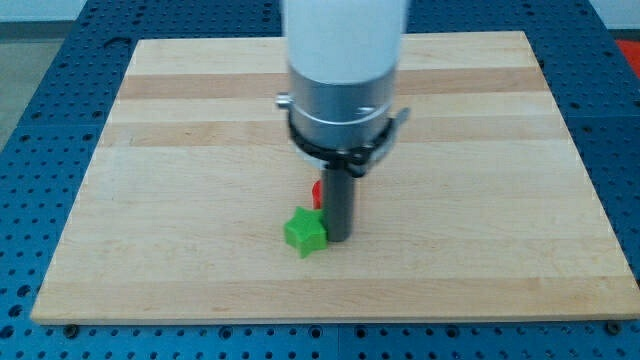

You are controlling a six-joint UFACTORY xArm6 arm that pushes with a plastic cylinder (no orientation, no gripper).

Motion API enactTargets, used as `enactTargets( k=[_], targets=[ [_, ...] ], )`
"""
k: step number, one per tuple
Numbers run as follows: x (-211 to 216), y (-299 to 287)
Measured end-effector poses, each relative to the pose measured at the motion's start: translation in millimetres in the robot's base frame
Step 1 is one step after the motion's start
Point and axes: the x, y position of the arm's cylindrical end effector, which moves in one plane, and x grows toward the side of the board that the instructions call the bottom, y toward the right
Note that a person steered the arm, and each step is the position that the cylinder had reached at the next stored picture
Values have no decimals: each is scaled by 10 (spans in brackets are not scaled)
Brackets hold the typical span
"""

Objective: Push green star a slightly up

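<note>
A green star (304, 232) lies on the wooden board (180, 200), below the middle. My tip (338, 238) stands right beside the star's right edge, touching or nearly touching it. A red block (317, 192) sits just above the star and behind the rod, mostly hidden, so its shape cannot be made out.
The arm's white and silver body (345, 80) hangs over the top middle of the board and hides what lies under it. The board rests on a blue perforated table (40, 60).
</note>
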Motion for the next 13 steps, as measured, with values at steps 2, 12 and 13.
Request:
enactTargets(
  k=[2, 12, 13],
  targets=[
    [-226, -413],
    [342, -1995],
    [375, -1736]
  ],
)
